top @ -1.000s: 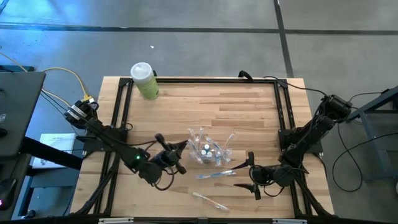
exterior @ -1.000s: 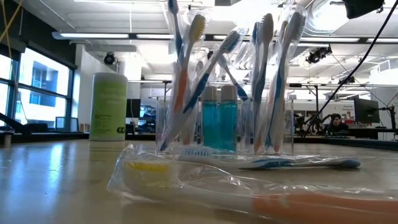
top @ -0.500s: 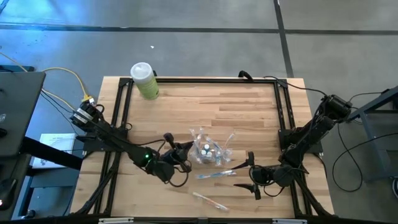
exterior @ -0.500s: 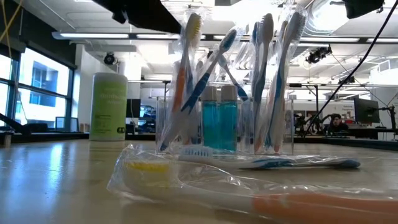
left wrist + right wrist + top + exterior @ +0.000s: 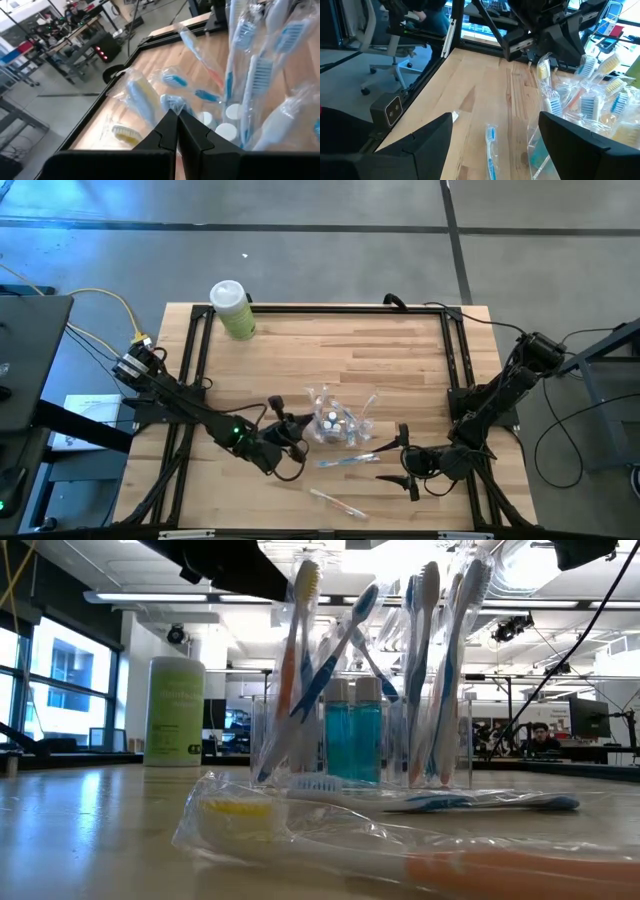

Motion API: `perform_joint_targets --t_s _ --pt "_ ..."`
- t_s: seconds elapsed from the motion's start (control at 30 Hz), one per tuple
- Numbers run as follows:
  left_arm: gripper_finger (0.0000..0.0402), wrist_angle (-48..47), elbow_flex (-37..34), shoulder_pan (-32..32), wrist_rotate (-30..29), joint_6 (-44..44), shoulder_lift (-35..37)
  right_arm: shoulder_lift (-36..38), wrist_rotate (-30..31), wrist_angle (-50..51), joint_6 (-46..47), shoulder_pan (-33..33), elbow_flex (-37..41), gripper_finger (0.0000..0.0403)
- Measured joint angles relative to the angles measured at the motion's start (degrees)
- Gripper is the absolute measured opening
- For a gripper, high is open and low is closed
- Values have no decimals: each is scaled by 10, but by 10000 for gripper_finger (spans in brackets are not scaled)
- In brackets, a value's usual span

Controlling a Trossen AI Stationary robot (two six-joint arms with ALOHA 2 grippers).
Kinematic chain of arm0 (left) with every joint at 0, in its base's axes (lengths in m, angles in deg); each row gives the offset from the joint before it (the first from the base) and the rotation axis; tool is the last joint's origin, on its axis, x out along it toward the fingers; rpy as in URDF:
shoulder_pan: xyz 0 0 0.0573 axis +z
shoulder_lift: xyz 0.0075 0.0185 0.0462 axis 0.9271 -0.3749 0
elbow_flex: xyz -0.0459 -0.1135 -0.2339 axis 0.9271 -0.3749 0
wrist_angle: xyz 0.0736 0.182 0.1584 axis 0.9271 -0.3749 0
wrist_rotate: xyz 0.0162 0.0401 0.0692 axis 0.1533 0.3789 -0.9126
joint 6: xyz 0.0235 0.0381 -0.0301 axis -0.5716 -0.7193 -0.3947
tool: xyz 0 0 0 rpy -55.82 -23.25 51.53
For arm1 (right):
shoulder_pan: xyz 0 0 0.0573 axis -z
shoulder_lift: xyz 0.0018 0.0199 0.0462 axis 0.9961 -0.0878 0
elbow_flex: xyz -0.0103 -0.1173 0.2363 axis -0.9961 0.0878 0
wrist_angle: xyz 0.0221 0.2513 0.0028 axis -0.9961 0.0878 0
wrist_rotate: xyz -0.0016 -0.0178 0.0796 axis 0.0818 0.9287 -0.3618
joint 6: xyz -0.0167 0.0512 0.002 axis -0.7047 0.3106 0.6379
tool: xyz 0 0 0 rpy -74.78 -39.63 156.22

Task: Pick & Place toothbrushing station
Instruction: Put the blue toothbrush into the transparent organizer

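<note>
Left gripper at the toothbrush holder, right arm waiting.

High view: the left gripper (image 5: 297, 426), jaws shut, sits just beside the clear toothbrush holder (image 5: 333, 420) at mid-surface, probably seating a brush. Low view: brushes stand upright around blue tubes (image 5: 352, 730); wrapped brushes lie in front. Right wrist view: the right gripper (image 5: 496, 142), jaws wide and empty, hangs near a loose blue toothbrush (image 5: 491, 150).

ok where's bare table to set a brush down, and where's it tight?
Free: the wide table stretch between the green bottle and the toothbrush holder. Tight: around the holder, with the shut left gripper beside it and the open right gripper near the loose toothbrush.
</note>
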Motion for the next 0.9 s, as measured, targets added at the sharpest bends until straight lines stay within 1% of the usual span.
perform_joint_targets --t_s 0.13,0.23,0.33,0.47,0.53,0.63,0.73,0.8,0.9 --pt "3 -1 0 -4 -7 -5 -1 0 0 0 0 0 0 290" --pt "12 -1 0 -7 -5 -7 -1 0 0 0 0 0 0 290" --pt "34 -4 -1 -13 -4 -7 -1 0 0 0 0 0 0 290" --pt "77 -6 -2 -25 2 -13 -3 0 0 0 0 0 0 290" --pt "96 -2 -2 -34 -9 -14 -3 0 0 0 0 0 0 290" --pt "115 27 -2 -53 -67 -49 -3 0 0 0 -2 0 0 290" --pt "120 73 -2 -78 -142 -131 -3 0 4 0 -27 0 0 290" --pt "121 113 -2 -97 -188 -187 -3 1 17 0 -40 -5 0 290" --pt "121 177 -2 -125 -236 -251 -3 2 28 0 -44 -16 0 290"
